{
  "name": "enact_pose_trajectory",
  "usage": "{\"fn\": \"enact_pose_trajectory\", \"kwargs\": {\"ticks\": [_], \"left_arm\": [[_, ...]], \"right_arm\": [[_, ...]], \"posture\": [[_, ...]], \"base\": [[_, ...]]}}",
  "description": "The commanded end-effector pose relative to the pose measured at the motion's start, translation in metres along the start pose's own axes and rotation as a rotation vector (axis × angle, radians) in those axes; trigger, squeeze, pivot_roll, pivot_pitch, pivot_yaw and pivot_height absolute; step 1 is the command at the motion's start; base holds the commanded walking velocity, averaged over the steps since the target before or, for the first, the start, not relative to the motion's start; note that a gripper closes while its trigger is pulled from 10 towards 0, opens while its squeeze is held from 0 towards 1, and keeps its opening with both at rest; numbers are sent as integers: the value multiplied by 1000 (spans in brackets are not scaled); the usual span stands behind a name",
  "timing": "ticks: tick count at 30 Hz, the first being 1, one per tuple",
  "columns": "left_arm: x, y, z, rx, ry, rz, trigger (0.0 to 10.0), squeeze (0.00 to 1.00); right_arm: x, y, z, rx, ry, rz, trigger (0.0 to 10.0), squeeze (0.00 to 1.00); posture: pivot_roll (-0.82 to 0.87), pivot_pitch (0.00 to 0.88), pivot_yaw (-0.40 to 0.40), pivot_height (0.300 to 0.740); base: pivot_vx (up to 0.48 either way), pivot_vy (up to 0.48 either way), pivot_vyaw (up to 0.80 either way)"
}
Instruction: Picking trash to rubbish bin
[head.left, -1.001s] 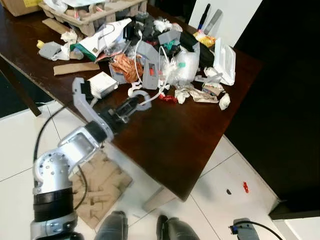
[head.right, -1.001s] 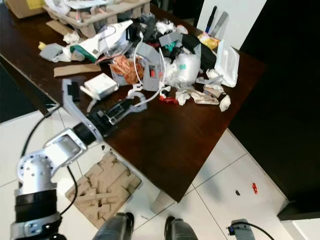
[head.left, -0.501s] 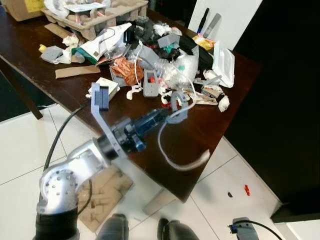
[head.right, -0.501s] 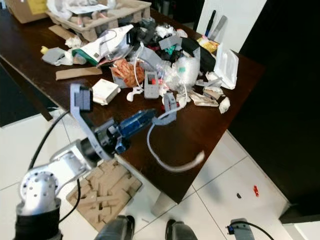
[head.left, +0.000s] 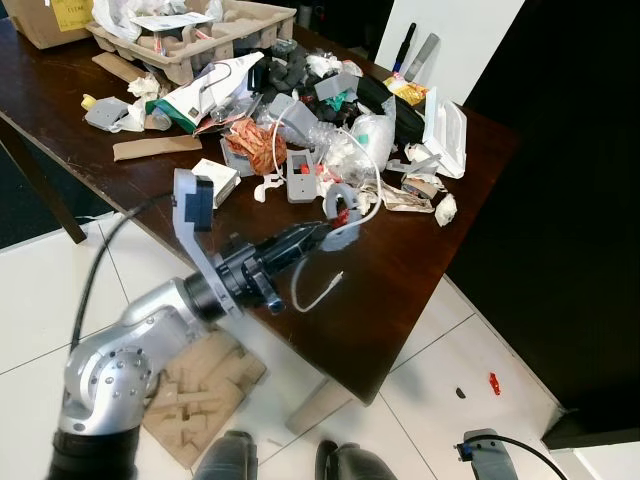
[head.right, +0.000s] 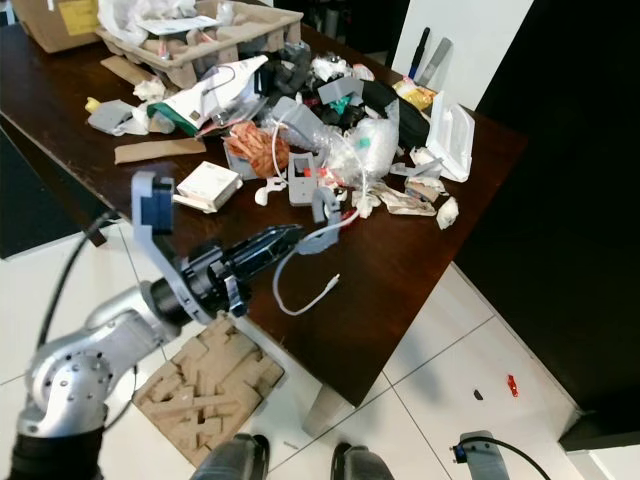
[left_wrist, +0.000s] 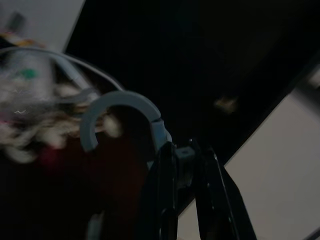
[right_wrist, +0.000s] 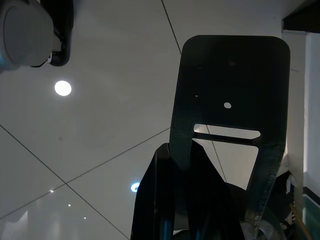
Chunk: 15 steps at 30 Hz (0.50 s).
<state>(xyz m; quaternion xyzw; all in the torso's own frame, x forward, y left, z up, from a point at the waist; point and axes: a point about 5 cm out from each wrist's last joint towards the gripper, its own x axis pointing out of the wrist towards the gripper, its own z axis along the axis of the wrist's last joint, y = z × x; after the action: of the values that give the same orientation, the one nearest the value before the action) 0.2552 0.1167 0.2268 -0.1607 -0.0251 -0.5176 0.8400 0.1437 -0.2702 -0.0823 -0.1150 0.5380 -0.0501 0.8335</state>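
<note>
Left end effector was extended over the dark wooden counter, its fingers pinched on a grey curved plastic piece with a white cable trailing from it and hanging above the counter surface. The held piece sat just in front of the trash pile heaped on the far part of the counter. A cardboard tray stood at the far left. Right end effector hung over the white tiled floor, fingers closed on a dark flat plastic piece.
</note>
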Motion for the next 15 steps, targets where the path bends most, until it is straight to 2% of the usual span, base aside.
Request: {"fn": "enact_pose_trajectory", "kwargs": {"ticks": [1,2,4,6,7,8,9,10,13,14,15], "left_arm": [[-3,10,-8,51,91,72,10000,0],[-9,19,-12,74,141,127,10000,0],[-9,19,-12,74,141,127,10000,0],[-21,41,-15,72,186,292,10000,0],[-21,41,-15,72,186,292,10000,0],[-25,50,-16,67,197,363,10000,0],[-25,50,-16,67,197,363,10000,0],[-30,59,-16,48,195,434,10000,0],[-32,63,-17,36,191,475,10000,0],[-34,65,-18,22,185,493,10000,0],[-34,65,-18,22,185,493,10000,0]], "right_arm": [[-1,-5,-4,29,5,-25,10000,0],[-1,-10,6,53,-31,-52,10000,0],[-1,-10,6,53,-31,-52,10000,0],[-1,-23,33,57,-116,-137,10000,0],[-1,-23,33,57,-116,-137,10000,0],[-2,-29,44,53,-148,-172,10000,0],[-2,-29,44,53,-148,-172,10000,0],[-4,-37,59,56,-189,-217,10000,0],[-7,-44,72,71,-227,-250,10000,0],[-10,-50,90,109,-287,-270,10000,0],[-10,-50,90,109,-287,-270,10000,0]], "posture": [[140,193,-91,740],[138,191,-87,740],[138,191,-87,740],[137,189,-85,740],[137,189,-85,740],[137,189,-85,740],[137,189,-85,740],[137,189,-85,740],[137,189,-85,740],[149,193,-85,740],[149,193,-85,740]], "base": [[0,0,0],[0,0,0],[0,0,0],[0,0,0],[0,0,0],[0,0,0],[0,0,0],[0,0,0],[0,0,0],[0,0,0],[0,0,0]]}}
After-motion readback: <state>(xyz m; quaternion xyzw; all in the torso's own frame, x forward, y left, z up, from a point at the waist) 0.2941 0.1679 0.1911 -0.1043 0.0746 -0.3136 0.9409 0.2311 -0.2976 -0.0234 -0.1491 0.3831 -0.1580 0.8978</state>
